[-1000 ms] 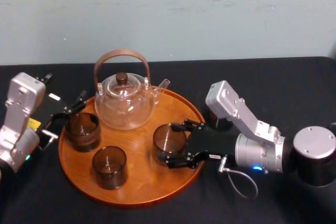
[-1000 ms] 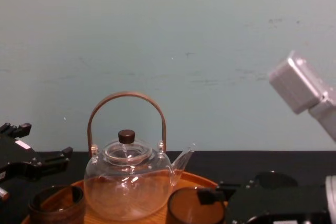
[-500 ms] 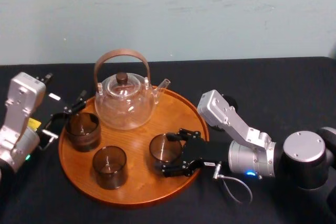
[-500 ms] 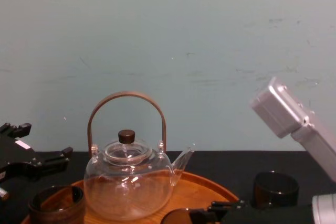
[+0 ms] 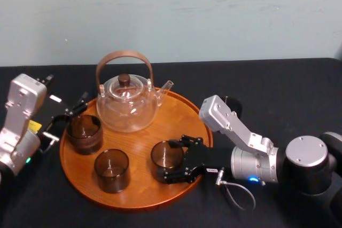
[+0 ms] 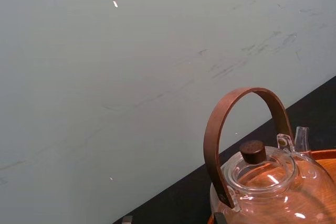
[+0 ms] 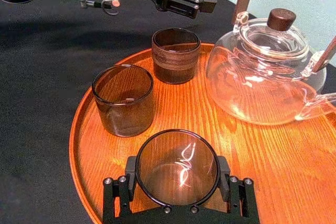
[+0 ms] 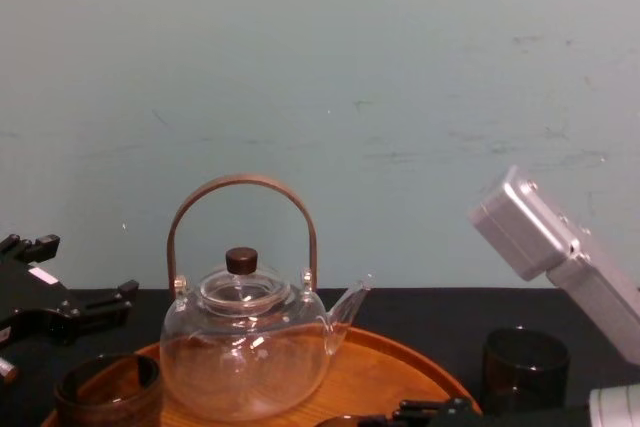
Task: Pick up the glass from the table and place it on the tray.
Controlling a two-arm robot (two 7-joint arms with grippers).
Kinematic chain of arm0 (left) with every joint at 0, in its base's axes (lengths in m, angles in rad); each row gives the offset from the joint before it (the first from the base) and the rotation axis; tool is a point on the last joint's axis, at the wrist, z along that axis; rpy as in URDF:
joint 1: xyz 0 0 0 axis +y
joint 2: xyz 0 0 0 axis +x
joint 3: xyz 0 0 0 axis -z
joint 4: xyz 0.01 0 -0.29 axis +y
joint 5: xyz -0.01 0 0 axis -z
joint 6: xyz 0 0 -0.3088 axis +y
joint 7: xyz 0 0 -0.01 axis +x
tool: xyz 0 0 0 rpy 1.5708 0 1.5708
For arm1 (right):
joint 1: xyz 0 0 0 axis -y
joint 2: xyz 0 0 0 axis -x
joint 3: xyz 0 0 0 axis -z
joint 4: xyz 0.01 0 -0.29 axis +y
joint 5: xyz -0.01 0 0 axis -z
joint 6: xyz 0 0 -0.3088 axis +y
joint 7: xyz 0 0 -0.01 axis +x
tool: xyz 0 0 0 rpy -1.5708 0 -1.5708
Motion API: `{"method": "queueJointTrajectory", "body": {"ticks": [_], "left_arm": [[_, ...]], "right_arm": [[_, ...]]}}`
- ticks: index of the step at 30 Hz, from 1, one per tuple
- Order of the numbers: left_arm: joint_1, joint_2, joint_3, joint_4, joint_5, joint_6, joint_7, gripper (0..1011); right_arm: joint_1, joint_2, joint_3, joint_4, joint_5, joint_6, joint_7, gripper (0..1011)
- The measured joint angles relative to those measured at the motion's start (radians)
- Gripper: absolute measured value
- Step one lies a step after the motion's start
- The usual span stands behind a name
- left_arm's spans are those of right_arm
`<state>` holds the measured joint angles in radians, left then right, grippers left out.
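Head view: the right gripper (image 5: 169,160) lies low over the near right part of the tray (image 5: 140,189), its arm coming in from the right across the table (image 5: 283,81)
Right gripper state: clamped on the glass (image 7: 177,167); the right wrist view shows one black finger pressed to each side of its wall
Glass: upright, inside the tray's rim; whether its base touches the wood cannot be told
Second glass (image 5: 111,170): stands on the tray, near the held one, on its left
Third glass (image 5: 84,133): stands on the tray at its left edge
Teapot (image 5: 127,105): clear, lid on, brown hoop handle upright; sits at the back of the tray
Dark cup (image 8: 525,368): on the table behind the right arm, off the tray
Left gripper (image 5: 68,117): parked just beside the tray's left rim, near the third glass; its fingers are apart
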<state>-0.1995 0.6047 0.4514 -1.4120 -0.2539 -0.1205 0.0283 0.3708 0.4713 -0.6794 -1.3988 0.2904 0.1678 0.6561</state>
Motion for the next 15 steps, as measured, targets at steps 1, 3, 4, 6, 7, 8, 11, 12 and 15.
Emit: {"method": "queueJointTrajectory", "body": {"ticks": [1, 3, 4, 6, 7, 8, 11, 12, 15], "left_arm": [[0.000, 0.000, 0.000, 0.000, 0.000, 0.000, 0.000, 1002], [0.000, 0.000, 0.000, 0.000, 0.000, 0.000, 0.000, 1001], [0.000, 0.000, 0.000, 0.000, 0.000, 0.000, 0.000, 1001], [0.000, 0.000, 0.000, 0.000, 0.000, 0.000, 0.000, 1001], [0.000, 0.000, 0.000, 0.000, 0.000, 0.000, 0.000, 1001], [0.000, 0.000, 0.000, 0.000, 0.000, 0.000, 0.000, 1001], [0.000, 0.000, 0.000, 0.000, 0.000, 0.000, 0.000, 1001], [0.000, 0.000, 0.000, 0.000, 0.000, 0.000, 0.000, 1001], [0.000, 0.000, 0.000, 0.000, 0.000, 0.000, 0.000, 1001]], "right_arm": [[0.000, 0.000, 0.000, 0.001, 0.001, 0.000, 0.000, 904], [0.000, 0.000, -0.001, 0.002, 0.001, 0.001, -0.001, 904], [0.000, 0.000, -0.001, 0.002, 0.001, 0.001, -0.001, 904], [-0.001, 0.002, -0.001, 0.001, 0.000, 0.002, -0.003, 904], [-0.002, 0.003, -0.002, -0.001, -0.003, 0.002, -0.005, 904], [-0.002, 0.003, -0.002, -0.002, -0.004, 0.002, -0.007, 904], [-0.003, 0.003, -0.003, -0.002, -0.006, 0.003, -0.008, 904], [-0.003, 0.003, -0.003, -0.002, -0.006, 0.003, -0.008, 904], [-0.003, 0.003, -0.002, -0.002, -0.006, 0.003, -0.008, 904]]}}
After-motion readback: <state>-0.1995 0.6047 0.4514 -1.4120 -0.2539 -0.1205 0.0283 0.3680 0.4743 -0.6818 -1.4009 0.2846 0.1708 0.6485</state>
